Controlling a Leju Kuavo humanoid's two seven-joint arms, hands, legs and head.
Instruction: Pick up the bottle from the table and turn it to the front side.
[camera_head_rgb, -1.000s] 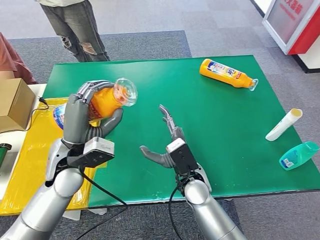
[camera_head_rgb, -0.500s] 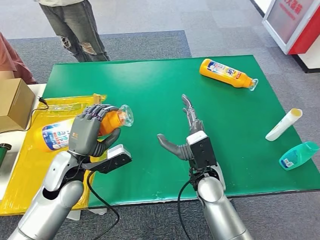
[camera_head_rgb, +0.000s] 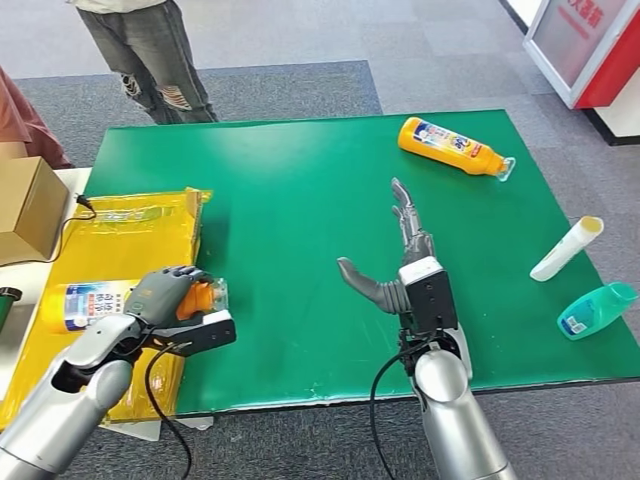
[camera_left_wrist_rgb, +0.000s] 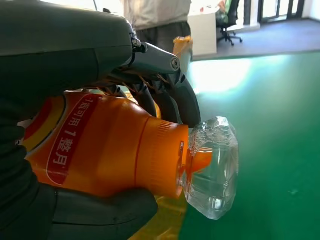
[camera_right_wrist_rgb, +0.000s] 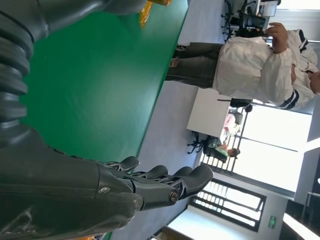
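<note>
We've got the orange detergent bottle (camera_head_rgb: 113, 300) wrapped in our left hand (camera_head_rgb: 167, 293), low over the yellow mat (camera_head_rgb: 128, 235). Smooth, rigid plastic, probably slippery; grip the shoulder, spare that clear cap (camera_left_wrist_rgb: 213, 167). Our right hand (camera_head_rgb: 392, 265) hovers, fingers spread, empty.

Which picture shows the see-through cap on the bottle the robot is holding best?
The left wrist view: the clear cap is close and sharp, orange spout inside. The head view shows it tiny beside the left hand.

Left robot hand (camera_head_rgb: 167, 293) hides held bottle (camera_head_rgb: 83, 304) middle.
</note>
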